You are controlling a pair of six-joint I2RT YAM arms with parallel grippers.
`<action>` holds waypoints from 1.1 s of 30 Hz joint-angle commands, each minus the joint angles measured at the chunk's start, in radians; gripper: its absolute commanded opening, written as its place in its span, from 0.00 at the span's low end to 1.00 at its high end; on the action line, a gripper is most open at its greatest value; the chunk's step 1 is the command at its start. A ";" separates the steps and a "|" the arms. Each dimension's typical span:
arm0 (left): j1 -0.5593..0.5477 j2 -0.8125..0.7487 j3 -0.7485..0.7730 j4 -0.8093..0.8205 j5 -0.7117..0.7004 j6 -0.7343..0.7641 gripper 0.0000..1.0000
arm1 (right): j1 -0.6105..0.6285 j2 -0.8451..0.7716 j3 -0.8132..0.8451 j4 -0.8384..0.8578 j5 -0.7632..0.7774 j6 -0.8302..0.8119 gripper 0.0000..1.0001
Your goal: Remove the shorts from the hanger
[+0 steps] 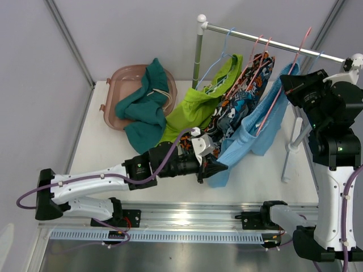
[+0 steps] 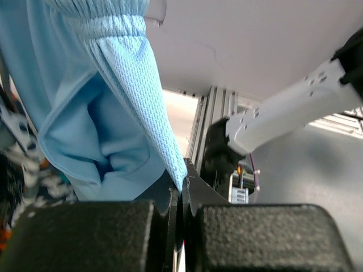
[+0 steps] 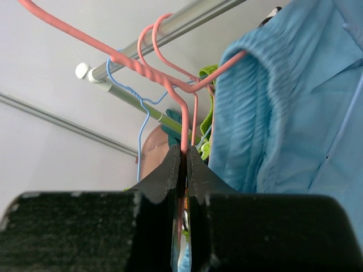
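The light blue shorts (image 1: 252, 133) hang on a pink hanger (image 1: 272, 105) from the metal rail (image 1: 272, 42). My left gripper (image 1: 218, 168) is shut on the lower hem of the light blue shorts (image 2: 122, 102); the pinched corner shows in the left wrist view. My right gripper (image 1: 292, 85) is shut on the pink hanger's wire (image 3: 181, 122) just beside the shorts' waistband (image 3: 283, 113). Lime green shorts (image 1: 201, 102) and two printed shorts (image 1: 241, 96) hang further left on the rail. Dark teal shorts (image 1: 144, 105) lie in the pink basket (image 1: 122, 76).
The rail stands on a green post (image 1: 198, 48) at the back and a right support (image 1: 292, 144). A blue hanger (image 3: 139, 127) and another pink one (image 3: 153, 39) hang on the rail. An aluminium rail (image 1: 187, 218) runs along the near edge.
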 commanded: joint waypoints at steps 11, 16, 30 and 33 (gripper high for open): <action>-0.026 0.186 -0.047 0.072 -0.113 -0.080 0.00 | -0.032 0.015 0.083 0.089 -0.064 0.010 0.00; 0.003 0.370 0.238 -0.027 -0.276 -0.062 0.00 | -0.032 -0.036 0.028 0.078 -0.092 0.047 0.00; 0.200 0.581 0.672 -0.299 -0.282 -0.150 0.00 | -0.032 -0.059 0.108 -0.115 -0.135 0.092 0.00; 0.194 0.501 0.562 -0.278 -0.236 -0.185 0.00 | -0.032 -0.034 0.099 -0.099 -0.086 0.058 0.00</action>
